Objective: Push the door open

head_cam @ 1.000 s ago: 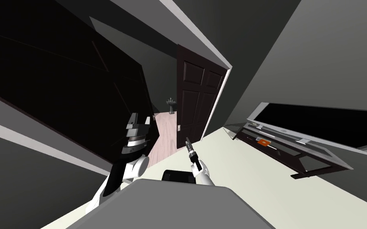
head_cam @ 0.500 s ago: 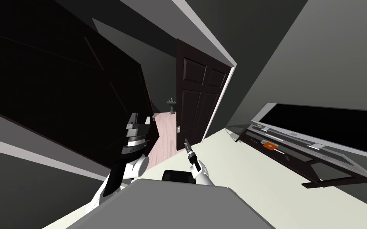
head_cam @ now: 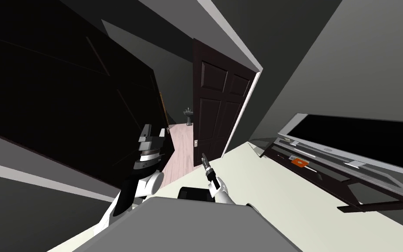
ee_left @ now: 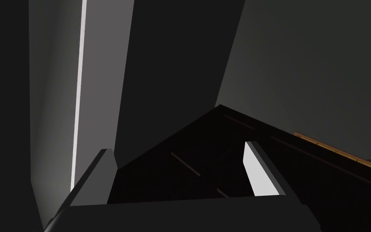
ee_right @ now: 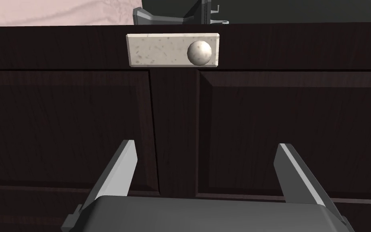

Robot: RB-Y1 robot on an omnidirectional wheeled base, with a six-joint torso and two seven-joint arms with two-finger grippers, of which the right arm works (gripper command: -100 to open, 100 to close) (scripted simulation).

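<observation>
**Right gripper open in front of the dark panelled door, below its knob**

Two holders of things are seen. A low dark stand [head_cam: 364,193] by the right-hand wall carries a wide flat television [head_cam: 362,136], and a small orange item [head_cam: 300,162] lies on the stand just below the screen's frame. A pedestal sink [head_cam: 189,114] is seen through the doorway, on a pale pink floor [head_cam: 181,144]; what its basin holds is too small to be told.

The door [head_cam: 216,105] is dark and panelled. It stands ajar at the right side of the doorway, past the edge of the light floor. A round pale knob [ee_right: 199,52] is mounted on a speckled plate [ee_right: 156,49] near its free edge.

The right gripper [ee_right: 206,143] is pointed squarely at the door's face. Its fingers [ee_right: 124,165] are spread wide and nothing is held. The stile between two panels runs up between the fingers, nearer one of them than the other. The knob is placed well beyond the tips, close to the door's edge. Whether the tips touch the wood cannot be told.

The left gripper [ee_left: 176,147] is raised on the left side of the doorway, against a second dark panelled leaf [head_cam: 87,96]. Its fingers are also set wide apart, and that dark surface is seen between them.
</observation>
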